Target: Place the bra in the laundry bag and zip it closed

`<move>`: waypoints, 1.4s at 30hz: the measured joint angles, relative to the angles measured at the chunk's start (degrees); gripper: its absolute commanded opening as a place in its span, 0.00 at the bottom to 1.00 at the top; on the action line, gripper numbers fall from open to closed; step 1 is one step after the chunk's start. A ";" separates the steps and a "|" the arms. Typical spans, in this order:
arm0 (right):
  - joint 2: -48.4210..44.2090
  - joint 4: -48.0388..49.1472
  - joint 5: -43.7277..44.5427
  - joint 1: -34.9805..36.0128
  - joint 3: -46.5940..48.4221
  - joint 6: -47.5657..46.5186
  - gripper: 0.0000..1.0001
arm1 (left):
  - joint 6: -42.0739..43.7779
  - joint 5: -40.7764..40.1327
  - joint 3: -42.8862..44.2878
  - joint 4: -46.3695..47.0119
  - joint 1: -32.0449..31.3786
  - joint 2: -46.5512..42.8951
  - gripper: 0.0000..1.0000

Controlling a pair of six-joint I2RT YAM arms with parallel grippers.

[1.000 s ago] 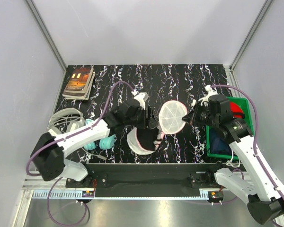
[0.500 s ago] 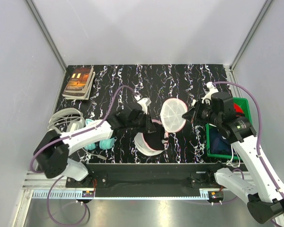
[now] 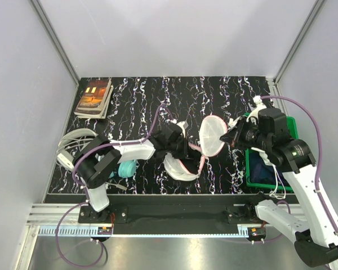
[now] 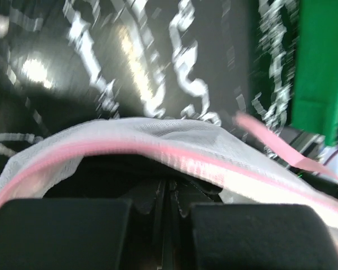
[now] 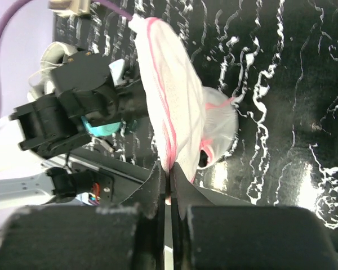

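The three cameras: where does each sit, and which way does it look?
Top external: overhead behind the bases, looking down at the table; left arm, right arm show.
Left wrist: on the left arm, facing the laundry bag rim; left gripper below.
Right wrist: on the right arm, facing the bag's raised half; right gripper pinches it.
Shared: all show the laundry bag.
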 measured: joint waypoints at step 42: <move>-0.17 0.50 0.07 0.02 1.92 -0.48 0.00 | -4.96 -11.23 -0.76 -24.52 -3.54 -14.93 0.10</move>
